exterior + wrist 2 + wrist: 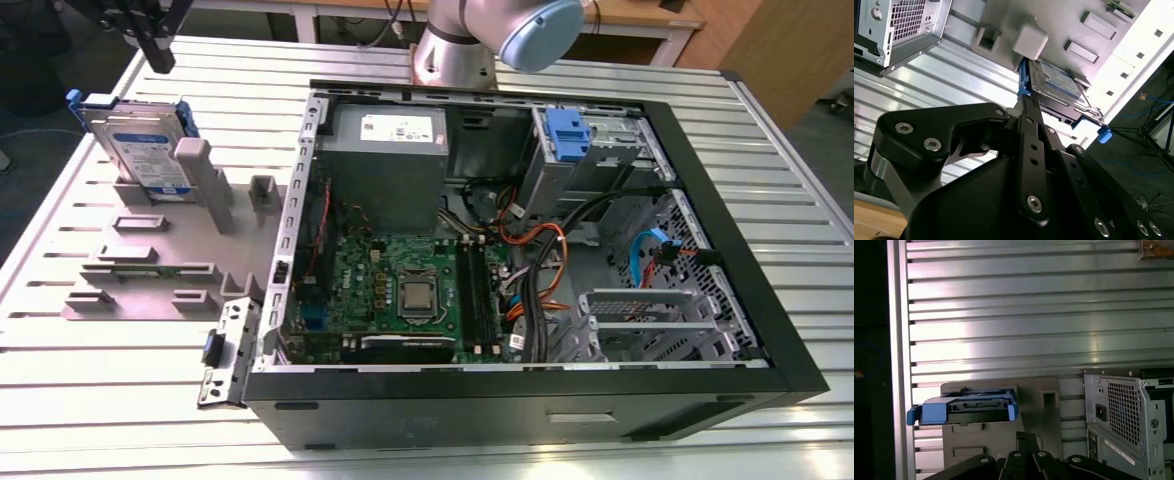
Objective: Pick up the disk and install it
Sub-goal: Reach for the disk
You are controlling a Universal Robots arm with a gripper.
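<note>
From my station I see the gripper (159, 60) hanging high at the exterior view's left, above the far end of the grey fixture plate (147, 272) and clear of everything on it. Its claw is clenched: the 2 fingers (1021, 442) are drawn together with nothing between them (the first wrist view shows this best).

The disk (139, 140) is not in the claw. It stands on edge in a slot of the fixture plate, just below the gripper and apart from it. Its white-and-blue label is turned toward the exterior camera, and its blue bracket shows along the top edge and at both ends. A grey post (194, 170) of the fixture rises just beside it on the exterior view's right.

In the second wrist view the gripper (1024, 107) points toward the disk (1060, 82), and the blue bracket lies just past the tip. I cannot tell from that angle how much of a gap there is. In the first wrist view the disk (969, 407) appears edge-on, held in the grey fixture, with the gripper (1026, 436) short of it.

The computer case (534, 395) lies open on its side on the slatted metal table (107, 410), beside the fixture plate on the exterior view's right. Inside it I can make out the green motherboard (400, 285), the grey power supply (387, 150), and 1 small blue clip (566, 135) at the drive cage in the far corner. The arm (461, 45) rises from behind the case.
</note>
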